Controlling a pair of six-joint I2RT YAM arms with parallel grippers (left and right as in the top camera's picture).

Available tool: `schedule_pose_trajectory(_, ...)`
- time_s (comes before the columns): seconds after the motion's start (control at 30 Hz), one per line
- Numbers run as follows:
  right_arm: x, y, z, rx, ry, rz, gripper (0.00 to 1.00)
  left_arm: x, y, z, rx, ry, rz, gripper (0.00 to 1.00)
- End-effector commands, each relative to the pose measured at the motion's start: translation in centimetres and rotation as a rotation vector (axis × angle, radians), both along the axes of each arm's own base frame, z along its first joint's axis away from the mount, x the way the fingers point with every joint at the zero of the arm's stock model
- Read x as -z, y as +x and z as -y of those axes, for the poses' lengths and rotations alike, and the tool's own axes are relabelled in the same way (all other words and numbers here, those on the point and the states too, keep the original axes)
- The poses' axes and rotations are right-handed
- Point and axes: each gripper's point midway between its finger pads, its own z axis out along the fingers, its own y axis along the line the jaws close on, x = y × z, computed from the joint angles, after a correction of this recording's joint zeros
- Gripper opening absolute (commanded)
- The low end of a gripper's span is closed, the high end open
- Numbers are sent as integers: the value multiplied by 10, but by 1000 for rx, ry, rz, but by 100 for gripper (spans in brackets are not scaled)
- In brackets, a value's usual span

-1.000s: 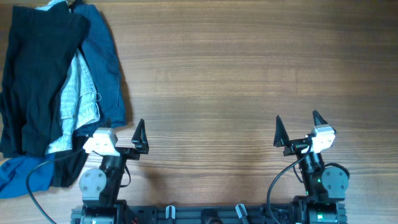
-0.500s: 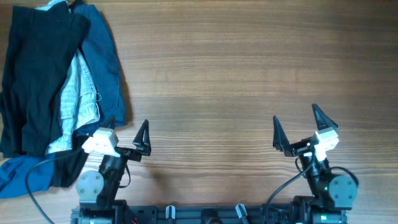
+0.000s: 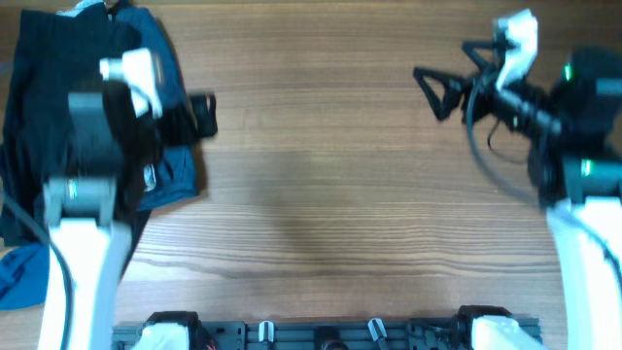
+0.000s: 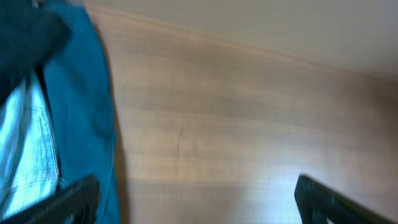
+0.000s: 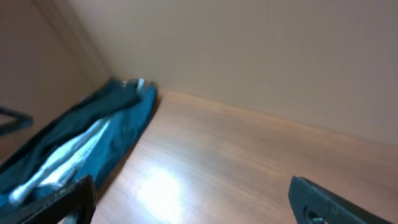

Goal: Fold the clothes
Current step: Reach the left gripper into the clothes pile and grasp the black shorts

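Overhead: clothes (image 3: 29, 117) heap, far left.

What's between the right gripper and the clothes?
Bare wooden table in the overhead view, from right gripper to clothes; only the left gripper hangs at their right edge.

Soft, even light lies on the table (image 3: 330, 165), with a pale glare patch in the right wrist view. Overhead, the left arm (image 3: 92, 146) and right arm (image 3: 569, 117) smear with motion blur; both wrist views are soft throughout.
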Motion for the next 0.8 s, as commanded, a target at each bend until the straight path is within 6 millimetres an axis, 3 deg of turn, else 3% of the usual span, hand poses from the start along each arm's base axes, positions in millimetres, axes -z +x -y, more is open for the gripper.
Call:
schedule_pose_trajectory(0.0,23,23,-8,-40,73,-142,100,-20,31,15,148,15,-72,100)
schedule_pose_trajectory(0.1,61,39,-7,-28,93,-259,100,-14,51,13,151,30,-98,100)
schedule_pose_trajectory(0.17,71,44,-7,-28,92,-284,100,-16,64,-5,74,89,-67,100)
schedule_pose_trajectory(0.27,81,48,-6,-23,87,-304,100,-23,86,-53,-123,177,-7,100)
schedule_pose_trajectory(0.37,82,48,-5,-22,79,-304,100,-12,107,-116,-318,213,4,99)
schedule_pose_trajectory(0.5,86,48,-3,-12,62,-310,100,40,128,-170,-414,210,-76,100)
schedule_pose_trajectory(0.57,92,48,2,22,42,-331,100,79,140,-190,-419,226,-139,100)
schedule_pose_trajectory(0.63,100,47,8,61,18,-363,100,120,150,-200,-394,255,-200,100)
schedule_pose_trajectory(0.77,111,46,13,90,-4,-389,100,170,165,-210,-402,264,-247,100)
